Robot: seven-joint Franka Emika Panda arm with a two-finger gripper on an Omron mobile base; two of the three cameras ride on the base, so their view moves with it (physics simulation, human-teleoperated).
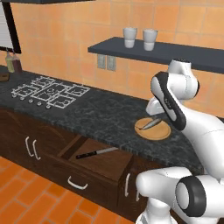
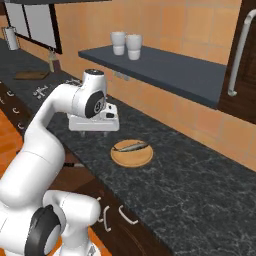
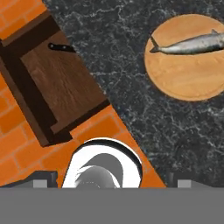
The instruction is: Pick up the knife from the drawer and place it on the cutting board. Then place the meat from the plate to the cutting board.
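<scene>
1. Your tool [image 2: 94,133] hangs released, empty, above the worktop [image 2: 190,190].
2. Knife [image 1: 96,152] lies in the open drawer [image 1: 103,162], near its rear edge.
3. Fish [image 2: 131,146] rests on the plate [image 2: 132,156], ready for later.

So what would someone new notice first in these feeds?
Probably the open drawer under the counter, with the knife lying inside it. Next, the fish on the round plate on the dark counter, with the open gripper hanging above the counter beside it.
</scene>
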